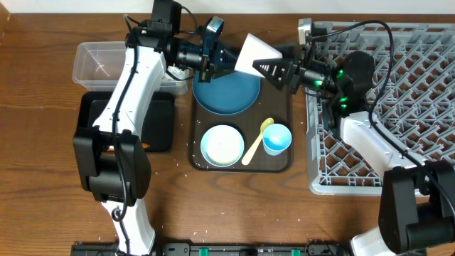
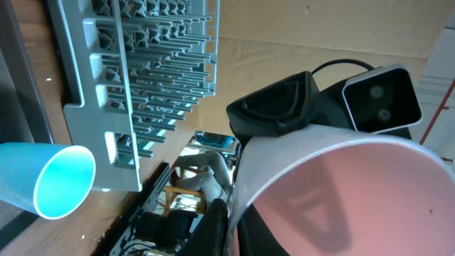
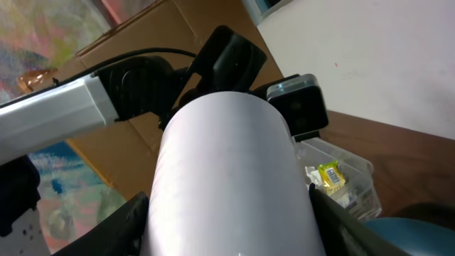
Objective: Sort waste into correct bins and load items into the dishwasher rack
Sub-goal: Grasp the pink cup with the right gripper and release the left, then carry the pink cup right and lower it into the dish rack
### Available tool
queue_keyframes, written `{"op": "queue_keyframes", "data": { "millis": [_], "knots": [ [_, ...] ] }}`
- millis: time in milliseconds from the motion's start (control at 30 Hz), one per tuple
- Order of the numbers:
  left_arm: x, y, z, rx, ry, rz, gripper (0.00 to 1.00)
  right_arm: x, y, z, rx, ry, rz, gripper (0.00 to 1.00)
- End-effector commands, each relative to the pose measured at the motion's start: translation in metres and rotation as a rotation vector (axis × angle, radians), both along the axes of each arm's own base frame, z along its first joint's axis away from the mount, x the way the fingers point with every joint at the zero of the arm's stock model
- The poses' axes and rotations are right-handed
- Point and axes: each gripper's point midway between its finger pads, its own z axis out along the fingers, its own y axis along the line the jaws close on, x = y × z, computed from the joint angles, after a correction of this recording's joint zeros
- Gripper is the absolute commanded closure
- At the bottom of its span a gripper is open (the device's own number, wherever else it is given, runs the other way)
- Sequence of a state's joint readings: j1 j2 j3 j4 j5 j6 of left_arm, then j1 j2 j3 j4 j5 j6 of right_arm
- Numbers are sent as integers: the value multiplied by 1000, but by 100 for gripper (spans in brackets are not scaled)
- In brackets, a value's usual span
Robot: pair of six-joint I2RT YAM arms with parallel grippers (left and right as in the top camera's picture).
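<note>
- We read this as a mid-air handover. The pale pink cup point(image 1: 254, 51) hangs tilted above the far right edge of the blue plate point(image 1: 226, 96), clear of the table, with an arm on each side.
- The left pincer point(image 1: 229, 62), above the plate's far edge, is clenched on the cup's rim wall. Its wrist view looks straight into the pink mouth.
- The right pincer point(image 1: 264, 69) reaches in from the plate's right, and the cup's body sits between its jaws. They flank the wall closely, but we cannot tell whether they bear on it or stand just beside it.
- Likely reason: the dishwasher rack point(image 1: 398, 85) lies right of the plate, on the right arm's side, so the cup gets passed across.
- Risk: if the left lets go before the right grips firmly, the cup drops onto the plate.
</note>
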State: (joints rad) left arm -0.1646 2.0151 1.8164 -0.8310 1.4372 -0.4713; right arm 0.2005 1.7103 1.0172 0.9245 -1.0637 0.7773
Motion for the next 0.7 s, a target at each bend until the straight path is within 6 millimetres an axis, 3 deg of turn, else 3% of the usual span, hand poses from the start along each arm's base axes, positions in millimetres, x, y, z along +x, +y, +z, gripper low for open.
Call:
{"op": "queue_keyframes", "data": {
  "millis": [0,267,500,667],
  "knots": [
    [-1,0,11,-14,-47,-8,89,5,-12,3,0,-10,-14,50],
    [9,4,-7,93,-66,46,85,10,-57,-2,-20,26,-9,48],
    [30,18,-42,317,-101,157,86,25,-117,-9,-23,84,-106,47],
    [45,36,-66,490,-128,243,85,34,-145,-17,-29,109,-178,47]
  ]
}}
